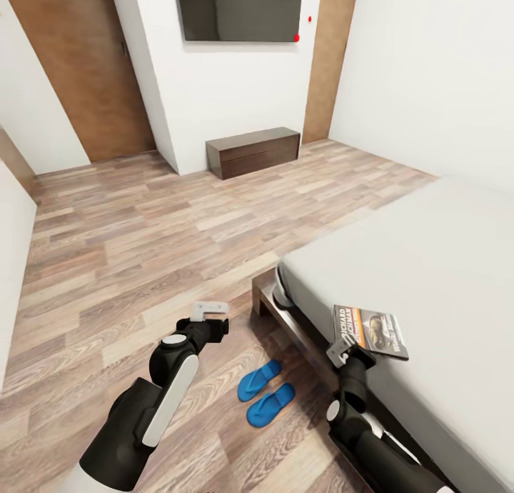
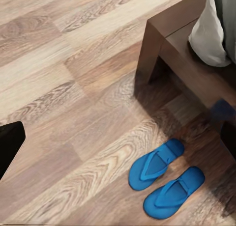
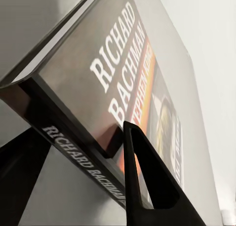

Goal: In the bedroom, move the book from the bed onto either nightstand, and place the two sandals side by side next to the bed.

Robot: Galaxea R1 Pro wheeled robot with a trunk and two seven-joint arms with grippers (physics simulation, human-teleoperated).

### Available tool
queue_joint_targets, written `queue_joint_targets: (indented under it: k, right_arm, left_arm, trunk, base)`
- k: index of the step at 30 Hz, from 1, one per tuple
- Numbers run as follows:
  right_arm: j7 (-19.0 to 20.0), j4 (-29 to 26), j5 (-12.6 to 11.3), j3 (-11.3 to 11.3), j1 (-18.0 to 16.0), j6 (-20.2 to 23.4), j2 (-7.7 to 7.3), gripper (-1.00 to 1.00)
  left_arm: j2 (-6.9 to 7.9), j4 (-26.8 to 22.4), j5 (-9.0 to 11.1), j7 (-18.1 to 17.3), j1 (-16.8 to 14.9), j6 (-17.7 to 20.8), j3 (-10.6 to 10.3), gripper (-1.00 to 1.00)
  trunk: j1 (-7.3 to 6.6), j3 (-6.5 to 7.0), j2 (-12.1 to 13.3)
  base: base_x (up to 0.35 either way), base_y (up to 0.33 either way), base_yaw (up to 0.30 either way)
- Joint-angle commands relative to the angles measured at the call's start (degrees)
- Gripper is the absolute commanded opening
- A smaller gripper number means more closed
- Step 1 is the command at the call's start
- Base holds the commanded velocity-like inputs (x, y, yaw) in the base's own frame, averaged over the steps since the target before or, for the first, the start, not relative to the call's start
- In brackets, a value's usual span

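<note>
The book (image 1: 371,332), with a glossy grey and orange cover, is held in my right gripper above the edge of the bed's grey mattress (image 1: 442,264). My right gripper (image 1: 344,348) is at its near edge. In the right wrist view the book (image 3: 123,73) sits tilted, with one dark finger (image 3: 142,177) on the cover and the other under the spine, so the gripper is shut on it. Two blue sandals (image 1: 258,380) (image 1: 271,405) lie side by side on the floor beside the bed frame (image 1: 285,321). My left gripper (image 1: 212,310) hangs open above the floor, left of the sandals (image 2: 155,164).
A low brown bench (image 1: 253,151) stands against the far white wall under a dark panel (image 1: 239,7). A brown door (image 1: 78,64) is at the back left. Pale wood-plank floor (image 1: 143,250) spreads between the bed and the walls.
</note>
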Motion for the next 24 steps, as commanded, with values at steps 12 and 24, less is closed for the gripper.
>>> queue_joint_targets:
  k: [12,24]
  right_arm:
    - [-0.1,0.0,0.3,1.2,0.0,0.5,-0.06,-1.0]
    - [0.0,0.0,0.3,1.2,0.0,0.4,-0.06,-1.0]
  left_arm:
    - [0.02,0.0,0.7,0.6,-0.1,0.1,-0.1,1.0]
    - [0.0,0.0,0.8,0.6,-0.1,0.1,-0.1,1.0]
  trunk:
    - [-0.01,-0.04,0.0]
    - [-0.01,-0.04,0.0]
  base:
    - [0.0,0.0,0.273]
    - [0.0,0.0,0.273]
